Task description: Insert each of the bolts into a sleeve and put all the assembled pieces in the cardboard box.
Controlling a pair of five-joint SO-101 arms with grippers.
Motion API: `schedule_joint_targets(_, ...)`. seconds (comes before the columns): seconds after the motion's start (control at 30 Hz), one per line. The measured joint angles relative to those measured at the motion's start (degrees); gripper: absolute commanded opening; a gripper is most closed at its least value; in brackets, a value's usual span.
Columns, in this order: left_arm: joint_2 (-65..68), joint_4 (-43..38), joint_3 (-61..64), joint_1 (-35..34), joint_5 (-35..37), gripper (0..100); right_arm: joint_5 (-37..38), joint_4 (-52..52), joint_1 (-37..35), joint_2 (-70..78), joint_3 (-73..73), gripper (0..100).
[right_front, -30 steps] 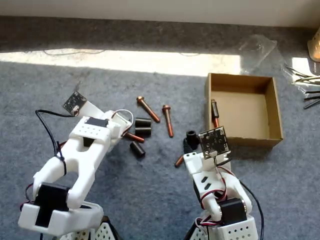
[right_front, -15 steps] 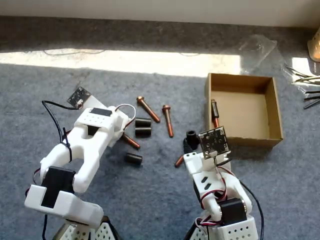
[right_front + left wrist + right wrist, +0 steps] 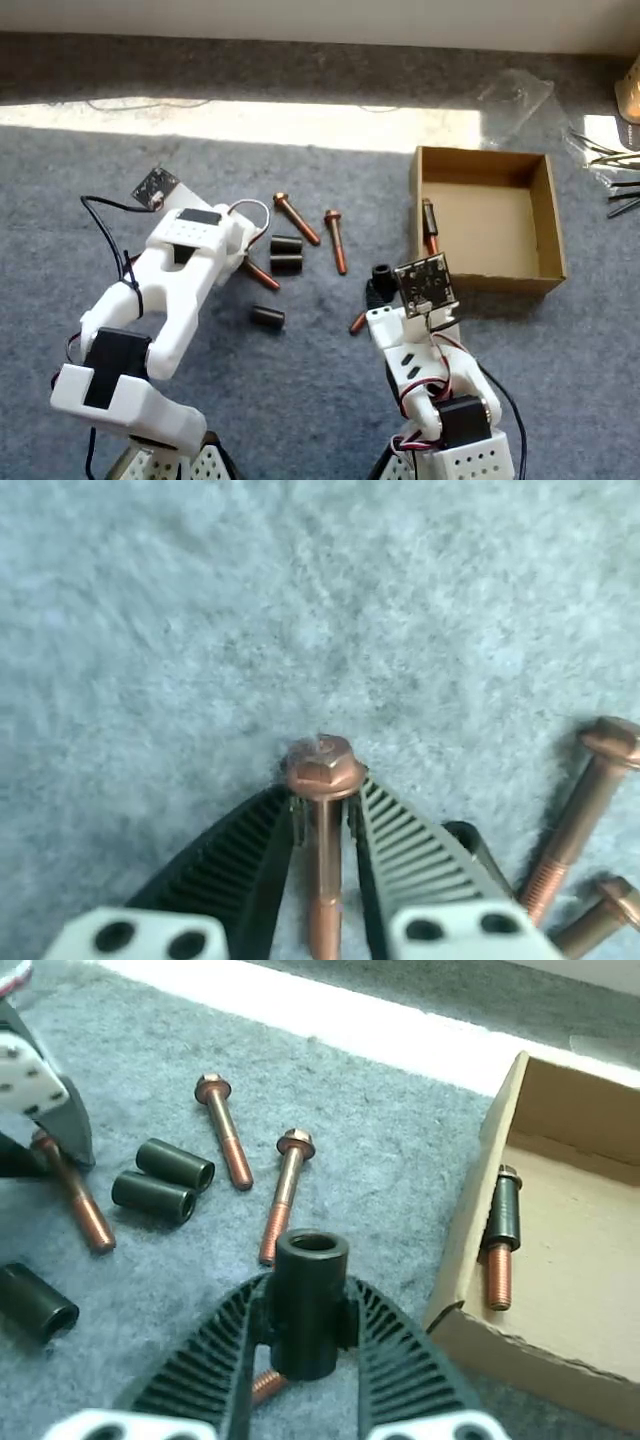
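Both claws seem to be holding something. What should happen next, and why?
Probably the left gripper should carry its bolt toward the sleeve held in the right gripper: both parts are gripped but apart, and the sleeve's bore is open.

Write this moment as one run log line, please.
left gripper: shut on bolt | right gripper: shut on sleeve | box: one assembled piece inside | step: insertion not yet done

Copper bolt [image 3: 322, 880] sitting clamped in L gripper [image 3: 325, 798]; black sleeve [image 3: 312, 1260] standing upright in R gripper [image 3: 308, 1298]. Three loose bolts [image 3: 296, 218] & three loose sleeves [image 3: 286, 244] lying flat. One assembled pc [image 3: 429, 226] lying in cardboard box [image 3: 547, 205].
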Motion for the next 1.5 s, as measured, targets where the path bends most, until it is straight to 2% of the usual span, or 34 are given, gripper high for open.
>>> schedule_joint_targets(0.2, 0.18, 2.46, -2.64, 0.0, -13.63, 9, 0.0, 0.0, 0.18, 0.0, 0.26, 0.5)
schedule_joint_targets(0.33, 0.62, 2.55, -2.9, 0.0, -18.55, 9, 0.0, 0.0, 0.09, 0.0, 0.26, 0.5)
schedule_joint_targets(1.37, 0.62, 2.55, -2.02, 0.79, -19.43, 9, 0.0, 0.0, 0.09, 0.0, 0.26, 0.5)
schedule_joint_targets(1.5, 4.22, -0.26, -2.02, 0.79, -19.43, 9, 0.0, 0.0, 0.09, 0.0, 0.26, 0.5)
